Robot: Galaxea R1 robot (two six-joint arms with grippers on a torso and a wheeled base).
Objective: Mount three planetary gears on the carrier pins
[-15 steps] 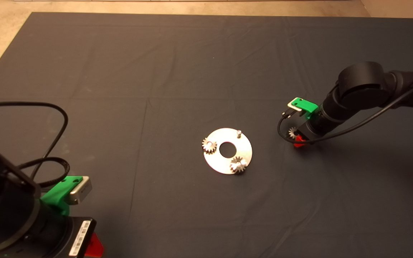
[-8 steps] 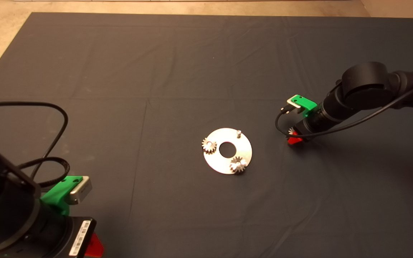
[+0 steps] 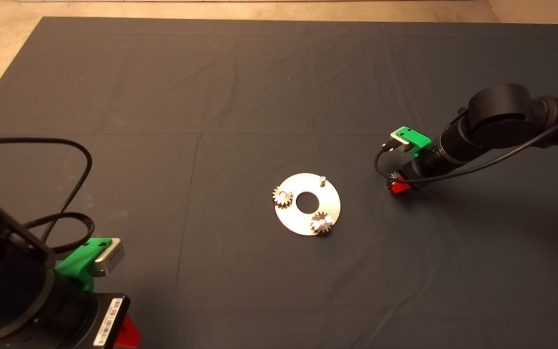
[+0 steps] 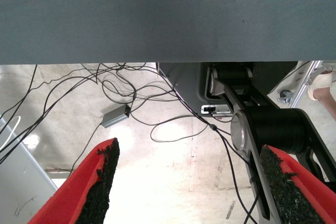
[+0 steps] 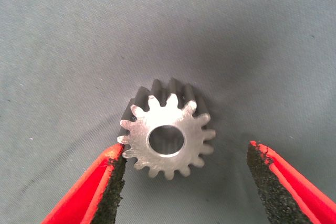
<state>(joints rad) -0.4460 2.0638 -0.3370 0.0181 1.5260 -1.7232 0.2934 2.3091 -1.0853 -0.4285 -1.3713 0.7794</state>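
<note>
The right arm (image 3: 497,121) reaches in from the right edge of the head view, bent down at the wrist so that the right tool (image 3: 397,185) sits low over the dark mat (image 3: 240,97) to the right of the round disc (image 3: 330,208). In the right wrist view the right tool (image 5: 184,182) is spread wide, one black pad (image 5: 113,179) touching or nearly touching the teeth of the loose gear (image 5: 167,135), the other pad (image 5: 262,177) well apart from it. The loose gear lies flat on the mat, its centre hole facing up and its axis upright; nothing grips it. From the head view only a sliver of this gear (image 3: 395,176) shows, the rest hidden under the wrist and cable.

On the disc, two planetary gears sit flat on their pins: one (image 3: 282,198) at the left rim, one (image 3: 321,223) at the lower right. The third carrier pin (image 3: 323,180) stands bare and upright at the upper edge of the disc.

The left tool (image 3: 126,334) rests at the lower left corner of the counter, mostly cut off by the picture's edge. In the left wrist view its red fingers (image 4: 100,182) stand released and wide apart, with the floor, loose cables and part of the robot's base beyond the mat's edge.
</note>
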